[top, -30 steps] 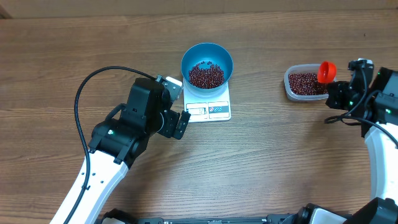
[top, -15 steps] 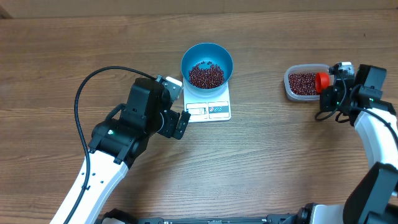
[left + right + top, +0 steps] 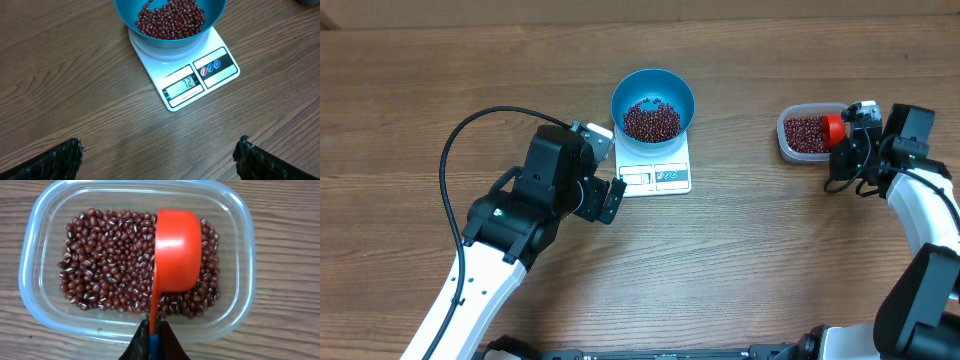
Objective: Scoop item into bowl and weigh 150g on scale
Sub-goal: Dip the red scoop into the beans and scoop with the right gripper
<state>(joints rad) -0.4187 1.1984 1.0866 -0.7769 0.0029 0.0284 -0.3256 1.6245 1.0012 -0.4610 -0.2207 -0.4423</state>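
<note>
The left gripper (image 3: 160, 162) hangs empty with its fingers spread wide, parked just beside the scale (image 3: 220, 75), probably so its camera can read the display (image 3: 184, 85) (72, roughly half the target). The blue bowl (image 3: 653, 82) sits on the scale, with a heap of beans (image 3: 651, 122) inside. Far right, the right gripper (image 3: 152, 335) is clamped on the red scoop (image 3: 177, 250), its cup over the clear tub (image 3: 35, 255) of beans, seemingly for another load.
</note>
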